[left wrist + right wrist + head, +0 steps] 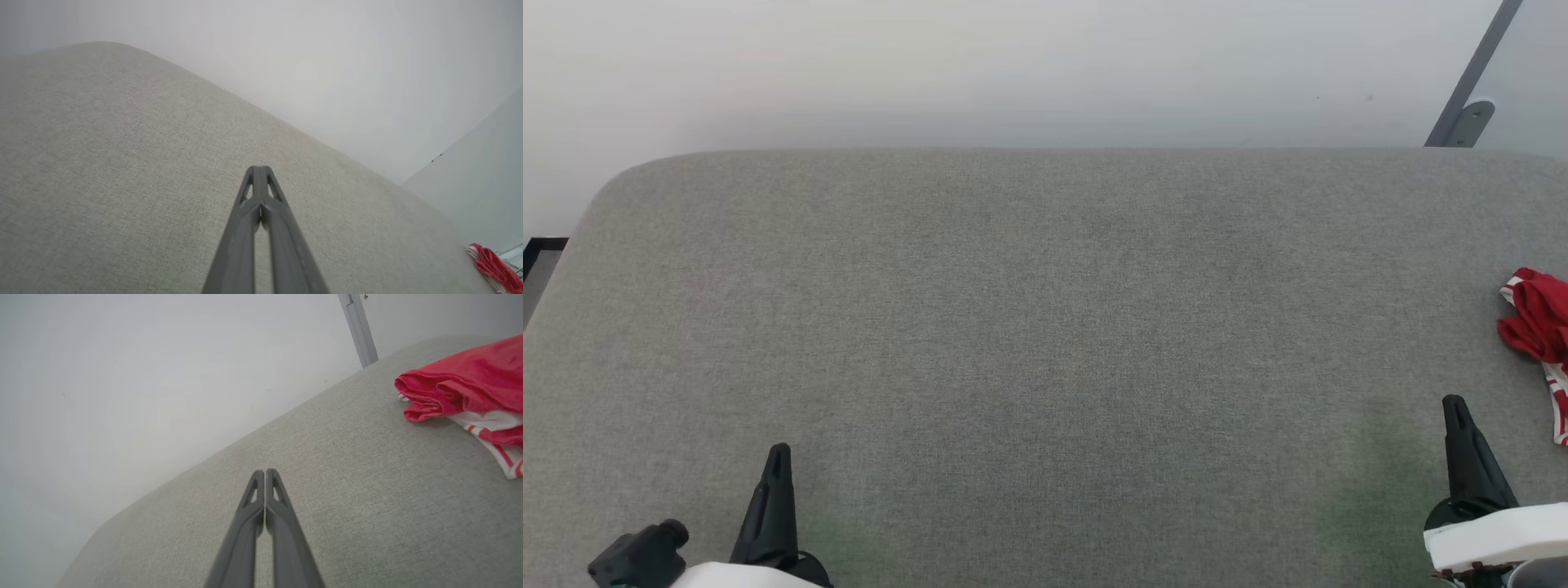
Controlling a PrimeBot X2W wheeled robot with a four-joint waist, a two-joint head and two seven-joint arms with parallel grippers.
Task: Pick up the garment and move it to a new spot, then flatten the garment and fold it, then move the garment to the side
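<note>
While weighing any move, note the red jersey-style T-shirt (1539,314) with white, red-striped trim bunched in loose rolls at the right edge of the grey fabric-covered worktop (1045,327), near the right hand (1455,408) and well apart from the left hand (778,453), both clenched tip to tip on nothing. Fits a heap waiting to be lifted or a rough fold already set aside; read the layers before touching, and expect slumping.

Garment (1538,320) on surface (1013,327), seemingly at right edge
</note>
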